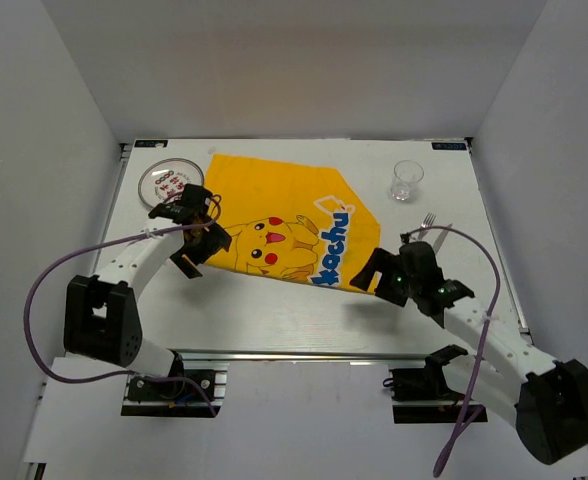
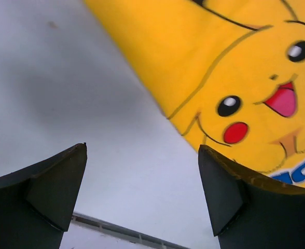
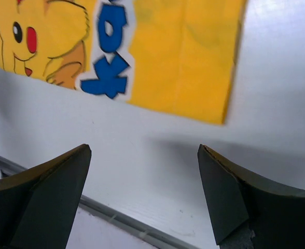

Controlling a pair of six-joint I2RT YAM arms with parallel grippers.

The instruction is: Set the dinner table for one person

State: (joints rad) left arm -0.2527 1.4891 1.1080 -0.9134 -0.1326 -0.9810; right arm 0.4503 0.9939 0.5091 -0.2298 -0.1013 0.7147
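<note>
The white dinner table [image 1: 274, 315] holds a yellow Pikachu cloth [image 1: 284, 215] lying flat and askew at its middle. A small plate with a red pattern [image 1: 161, 181] sits at the far left, partly behind my left wrist. A clear glass [image 1: 406, 180] stands at the far right, with a fork [image 1: 428, 220] just in front of it. My left gripper [image 1: 200, 252] is open and empty over the cloth's left edge [image 2: 235, 62]. My right gripper [image 1: 372, 274] is open and empty just beyond the cloth's front right corner [image 3: 215, 104].
The metal rail [image 1: 274, 353] runs along the table's front edge and shows in both wrist views [image 2: 121, 231] [image 3: 116, 218]. White walls close in the table on the left, the back and the right.
</note>
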